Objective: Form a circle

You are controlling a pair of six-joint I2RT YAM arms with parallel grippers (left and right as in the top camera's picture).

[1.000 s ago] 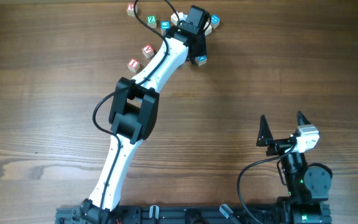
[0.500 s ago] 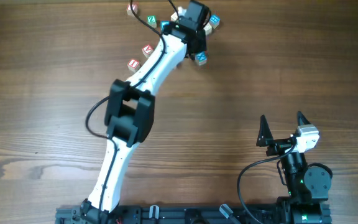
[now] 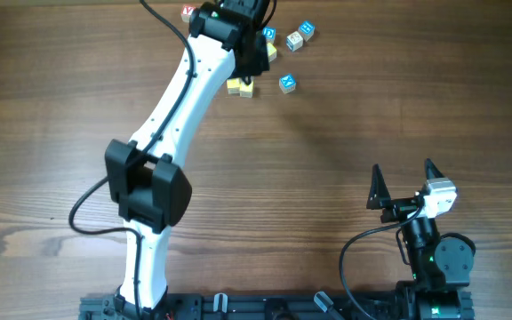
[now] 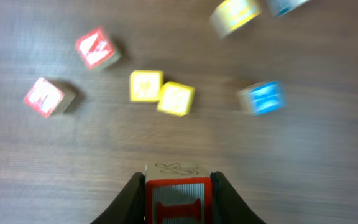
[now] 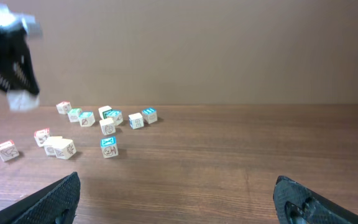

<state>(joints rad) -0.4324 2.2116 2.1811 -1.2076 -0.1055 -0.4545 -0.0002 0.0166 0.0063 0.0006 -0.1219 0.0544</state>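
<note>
Right wrist: cubes [image 5: 109, 147] dot wood-grain table [image 5: 229, 162], beige wall [image 5: 197, 50] behind.

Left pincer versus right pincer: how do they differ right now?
The left pincer is shut on a red-lettered cube; the right pincer stands wide open and empty. The left pincer is stretched out over the far side of the table, above two yellow cubes; the right pincer sits back by its base, far from them. Both have dark fingers.
</note>
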